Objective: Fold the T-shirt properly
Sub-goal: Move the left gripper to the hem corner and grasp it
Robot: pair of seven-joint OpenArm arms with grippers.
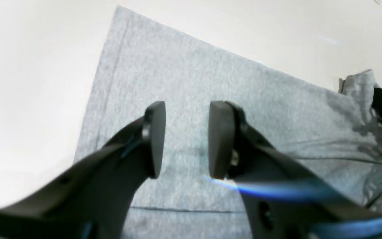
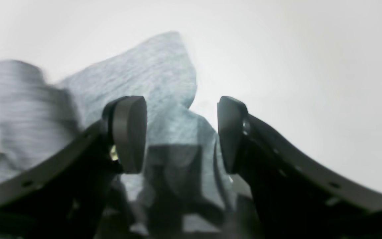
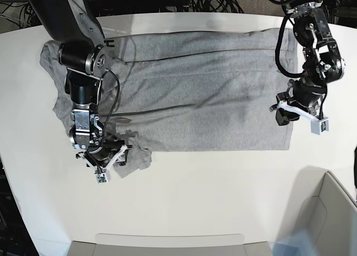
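the right gripper point(image 2: 181, 132) sits low in the left part of the base view, with its two dark pads wide apart. a bunched sleeve point(image 2: 164, 99) of the soft heather-grey cotton t-shirt point(image 3: 206, 88) lies in the gap between them, but the pads do not squeeze it, so it holds nothing yet. to do this step well, i think it should go down until cloth fills the gap, close on both layers, then lift the sleeve and lay it flat over the body of the shirt without dragging the rest.

the left gripper point(image 1: 187, 139) is at the right side of the base view, over the hem end of the shirt. its pads are apart too, less wide, and nothing is between them. they do not touch the cloth below.

the t-shirt lies spread flat on the smooth white table point(image 3: 195, 200), across the upper middle of the base view. a light grey bin point(image 3: 334, 211) sits at the lower right.
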